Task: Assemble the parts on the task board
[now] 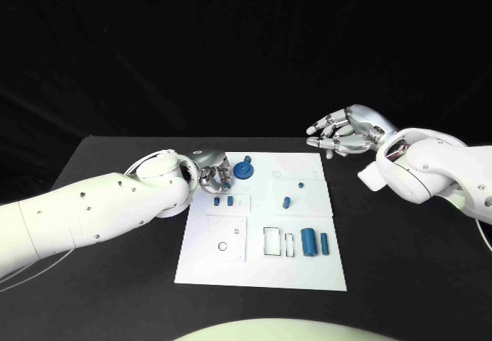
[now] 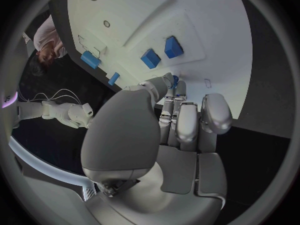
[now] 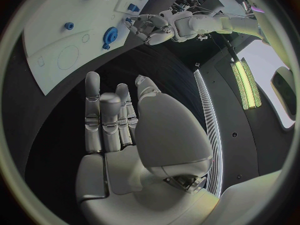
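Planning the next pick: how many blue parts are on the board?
8, maybe more behind the left hand: gear and peg beside it; two blocks; two mid-board pieces; two cylinders on the board.

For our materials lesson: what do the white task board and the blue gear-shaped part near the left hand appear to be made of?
Task board: probably matte plastic, judging by its even white, glare-free surface with shallow moulded recesses.
Blue gear-shaped part: likely plastic, perhaps printed; uniform solid colour, dull sheen, no metallic glint. It lies by the left hand.

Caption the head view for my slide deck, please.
Left robot hand at the task board's edge beside a blue gear; right robot hand hovers.
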`<state>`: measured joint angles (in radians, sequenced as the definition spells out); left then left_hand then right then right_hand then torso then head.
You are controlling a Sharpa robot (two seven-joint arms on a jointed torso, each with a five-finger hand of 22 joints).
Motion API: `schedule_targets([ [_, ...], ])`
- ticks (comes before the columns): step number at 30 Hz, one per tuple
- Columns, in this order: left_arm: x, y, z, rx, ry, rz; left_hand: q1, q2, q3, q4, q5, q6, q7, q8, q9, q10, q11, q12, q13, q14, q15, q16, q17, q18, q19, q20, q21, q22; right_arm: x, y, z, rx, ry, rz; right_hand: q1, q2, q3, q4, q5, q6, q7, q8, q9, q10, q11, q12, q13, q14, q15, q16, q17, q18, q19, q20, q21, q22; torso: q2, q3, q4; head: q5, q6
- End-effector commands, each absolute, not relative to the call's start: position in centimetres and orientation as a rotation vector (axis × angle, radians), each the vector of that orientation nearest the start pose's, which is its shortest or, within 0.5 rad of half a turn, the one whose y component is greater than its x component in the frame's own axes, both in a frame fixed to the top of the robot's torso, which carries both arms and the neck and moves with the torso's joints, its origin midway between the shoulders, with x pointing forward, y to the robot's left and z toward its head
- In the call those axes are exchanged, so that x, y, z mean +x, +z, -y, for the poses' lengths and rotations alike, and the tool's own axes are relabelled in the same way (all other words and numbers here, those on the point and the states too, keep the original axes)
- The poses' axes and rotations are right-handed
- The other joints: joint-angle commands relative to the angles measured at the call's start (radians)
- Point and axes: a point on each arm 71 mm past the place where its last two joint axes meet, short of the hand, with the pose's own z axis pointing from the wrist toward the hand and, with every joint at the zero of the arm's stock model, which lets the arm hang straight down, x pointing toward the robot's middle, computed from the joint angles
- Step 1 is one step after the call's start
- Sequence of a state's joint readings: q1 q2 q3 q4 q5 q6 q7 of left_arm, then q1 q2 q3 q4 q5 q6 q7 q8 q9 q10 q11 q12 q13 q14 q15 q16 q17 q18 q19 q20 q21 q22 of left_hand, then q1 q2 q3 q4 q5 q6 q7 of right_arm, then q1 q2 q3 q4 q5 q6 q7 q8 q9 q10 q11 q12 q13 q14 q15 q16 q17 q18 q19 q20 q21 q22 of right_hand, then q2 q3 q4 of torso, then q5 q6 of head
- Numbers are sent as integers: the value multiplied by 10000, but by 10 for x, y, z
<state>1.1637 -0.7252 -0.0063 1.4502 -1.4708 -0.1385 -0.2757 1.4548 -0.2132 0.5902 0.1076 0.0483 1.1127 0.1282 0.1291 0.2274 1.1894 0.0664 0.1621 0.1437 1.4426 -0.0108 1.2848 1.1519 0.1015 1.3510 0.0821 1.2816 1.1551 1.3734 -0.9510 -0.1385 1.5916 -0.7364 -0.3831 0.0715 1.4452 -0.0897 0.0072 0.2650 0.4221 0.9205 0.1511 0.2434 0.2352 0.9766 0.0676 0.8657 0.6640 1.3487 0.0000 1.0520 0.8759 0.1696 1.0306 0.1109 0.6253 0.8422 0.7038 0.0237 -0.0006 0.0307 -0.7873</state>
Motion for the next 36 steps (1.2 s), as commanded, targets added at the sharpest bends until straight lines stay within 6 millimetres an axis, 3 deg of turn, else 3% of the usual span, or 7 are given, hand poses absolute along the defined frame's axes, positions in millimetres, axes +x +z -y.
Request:
schedule_targets([
  [1,494,-211,-165,1546,-5348,-18883,-34,-11,-35,-32,1,53,-14,-39,-14,67,-5,-63,-13,58,6,20,-12,-78,57,-3,63,6,488,-132,238,3998,10153,-16228,16,33,24,28,40,-75,-3,43,14,-40,7,38,-10,11,-9,17,9,128,101,2,-61,-10,8,6,0,-10,-12],
  [12,493,-211,-164,1511,-5448,-18871,-53,-45,-53,-39,0,41,0,-65,-26,65,7,-94,-16,49,11,9,-36,-76,46,-1,55,-4,488,-132,238,4002,10146,-16227,25,35,31,33,57,-83,-1,53,15,-47,8,45,-24,12,-9,2,5,127,114,1,-80,-16,0,3,1,-6,-34],
  [17,493,-212,-164,1489,-5423,-18925,-163,-175,-125,-16,0,-140,60,-234,-106,27,57,-214,-36,25,50,-20,-105,-72,15,25,33,-29,488,-132,238,4009,10136,-16222,25,35,31,33,57,-83,-1,53,15,-47,8,45,-24,12,-9,2,5,127,114,1,-80,-16,0,2,4,-11,-39],
  [36,494,-212,-167,1379,-5341,-18888,-276,-316,-172,16,0,-446,211,-533,-266,-61,169,-428,-70,-14,135,-57,-215,-62,-29,89,-1,-65,489,-132,239,4018,10119,-16206,29,34,33,35,61,-88,0,55,14,-51,9,47,-30,4,-9,-21,-21,127,117,0,-87,-18,1,2,4,-10,-70],
])
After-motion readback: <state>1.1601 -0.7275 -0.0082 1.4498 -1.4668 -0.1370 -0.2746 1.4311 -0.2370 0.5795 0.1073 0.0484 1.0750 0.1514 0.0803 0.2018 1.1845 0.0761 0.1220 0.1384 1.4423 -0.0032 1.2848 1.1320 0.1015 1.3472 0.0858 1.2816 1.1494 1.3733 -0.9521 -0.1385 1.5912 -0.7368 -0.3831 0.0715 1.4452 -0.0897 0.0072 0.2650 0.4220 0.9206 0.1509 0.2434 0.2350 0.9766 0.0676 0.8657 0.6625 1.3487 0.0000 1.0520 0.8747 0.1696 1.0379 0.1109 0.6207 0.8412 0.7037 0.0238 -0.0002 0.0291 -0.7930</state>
